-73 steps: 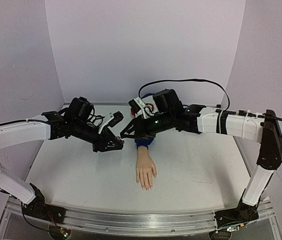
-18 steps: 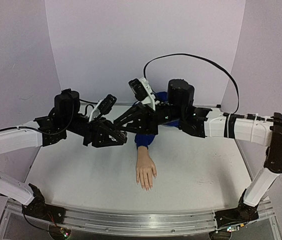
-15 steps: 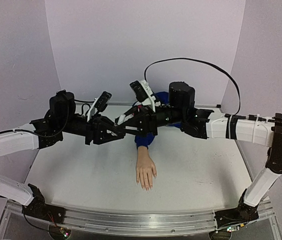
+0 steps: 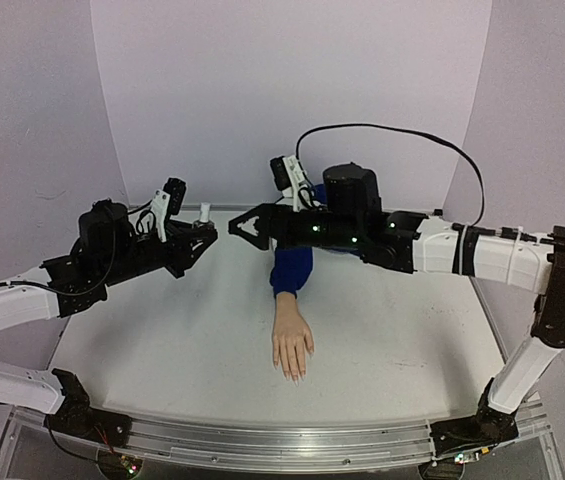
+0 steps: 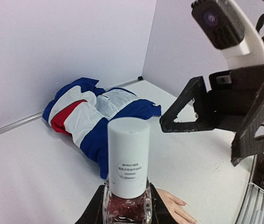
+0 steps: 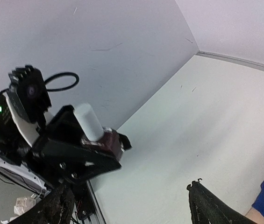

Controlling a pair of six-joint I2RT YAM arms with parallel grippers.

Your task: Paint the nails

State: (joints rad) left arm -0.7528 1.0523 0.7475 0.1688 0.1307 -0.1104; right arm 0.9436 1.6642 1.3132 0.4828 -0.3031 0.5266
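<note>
The left tool is clamped on a small bottle of dark red polish. It grips the glass body, and the white cap stands free above the jaws. The cap's long axis is roughly upright in the overhead view and leans a little in the right wrist view.

Nearest the arm bases are the nails, at the fingertips of a pale model hand. The hand lies flat on the surface with its fingers pointing toward the near edge. The nails are too small here to tell whether any carry colour. The hand's long axis runs near to far, and behind the wrist a blue sleeve continues away from the bases. Farther back, both tools hang well above the surface. The right tool has its jaws spread apart and holds nothing. It faces the bottle across a small gap, so the cap lies just to its left at about the same height. Behind them, a blue, white and red garment is bunched against the far wall.

The step in hand looks like uncapping. The right tool would have to close around the cap along that upright axis. The nails lie below and nearer than both tools, and the right tool is the closer of the two.
</note>
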